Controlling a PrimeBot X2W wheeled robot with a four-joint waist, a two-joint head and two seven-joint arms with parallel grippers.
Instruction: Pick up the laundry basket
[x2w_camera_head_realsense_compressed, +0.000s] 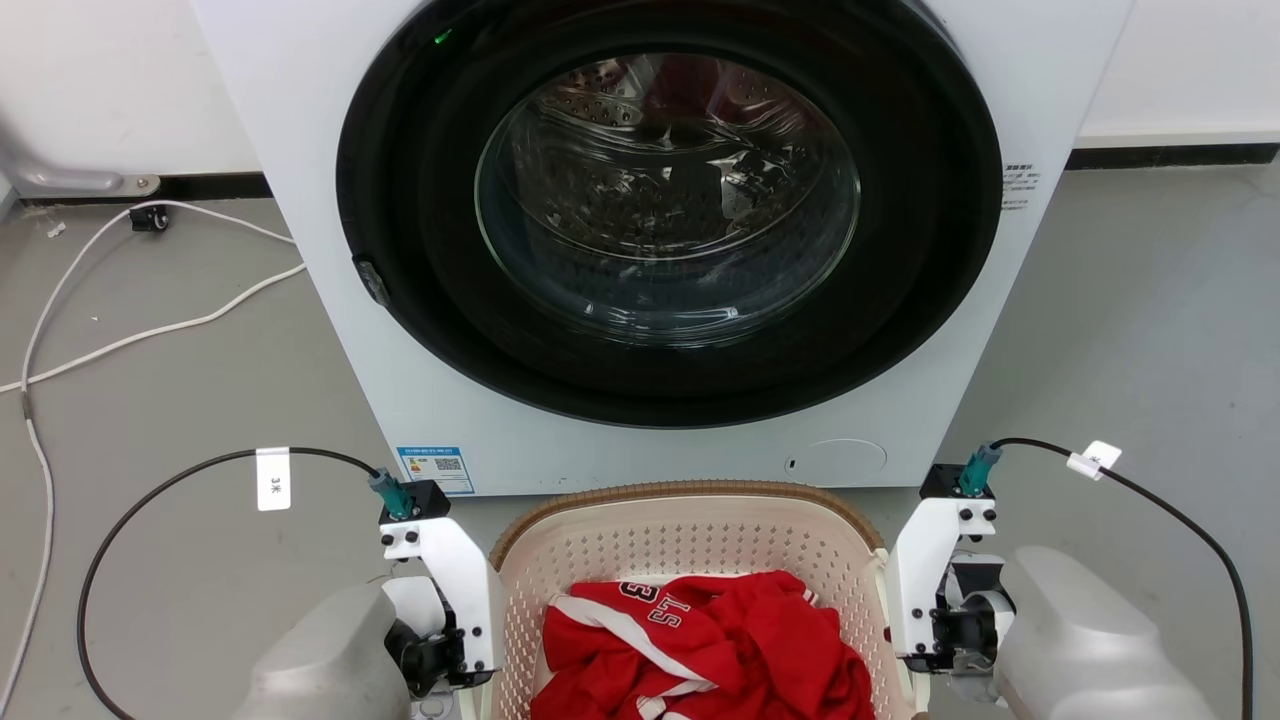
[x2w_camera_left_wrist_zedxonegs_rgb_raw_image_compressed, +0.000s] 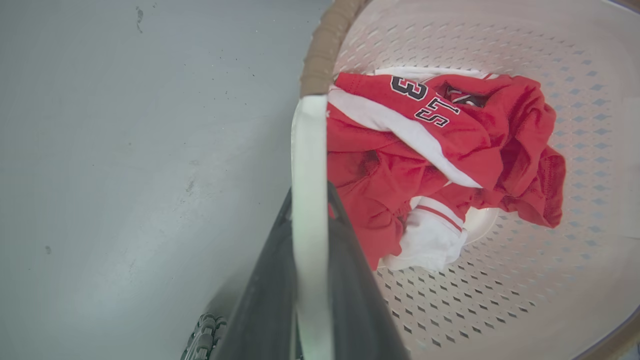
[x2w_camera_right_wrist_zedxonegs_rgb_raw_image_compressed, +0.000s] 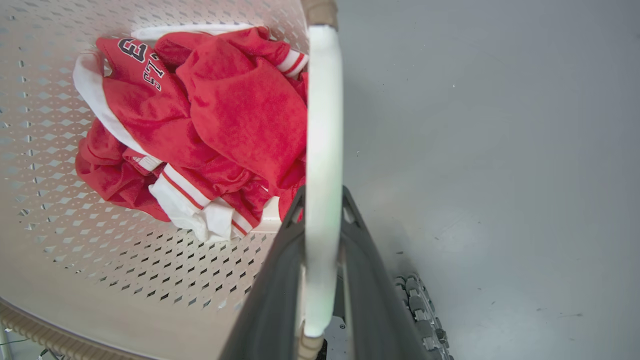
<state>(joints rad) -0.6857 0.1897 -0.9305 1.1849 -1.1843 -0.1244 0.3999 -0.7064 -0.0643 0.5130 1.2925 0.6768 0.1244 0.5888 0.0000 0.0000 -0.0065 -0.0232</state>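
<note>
Basket: the laundry basket (x2w_camera_head_realsense_compressed: 690, 492) lies just on the near side of the washing machine (x2w_camera_head_realsense_compressed: 300, 150), with a red jersey (x2w_camera_head_realsense_compressed: 720, 640) inside.
Left: my left hand (x2w_camera_left_wrist_zedxonegs_rgb_raw_image_compressed: 310, 194) is clamped on the left handle (x2w_camera_left_wrist_zedxonegs_rgb_raw_image_compressed: 309, 140).
Right: my right hand (x2w_camera_right_wrist_zedxonegs_rgb_raw_image_compressed: 322, 194) is clamped on the right handle (x2w_camera_right_wrist_zedxonegs_rgb_raw_image_compressed: 324, 115).
Lift: I judge both hands must rise together and level, or the load tips.

Laundry corner, as I face it.
- White front-loading washing machine (x2w_camera_head_realsense_compressed: 330, 120) with a round glass door (x2w_camera_head_realsense_compressed: 665, 200).
- Laundry basket (x2w_camera_head_realsense_compressed: 690, 545) at its foot, holding a red garment (x2w_camera_head_realsense_compressed: 720, 640).
- Bare grey floor (x2w_camera_head_realsense_compressed: 200, 400), crossed by a loose white cable (x2w_camera_head_realsense_compressed: 150, 331).
- White wall (x2w_camera_head_realsense_compressed: 110, 80) with dark skirting (x2w_camera_head_realsense_compressed: 1170, 156).
</note>
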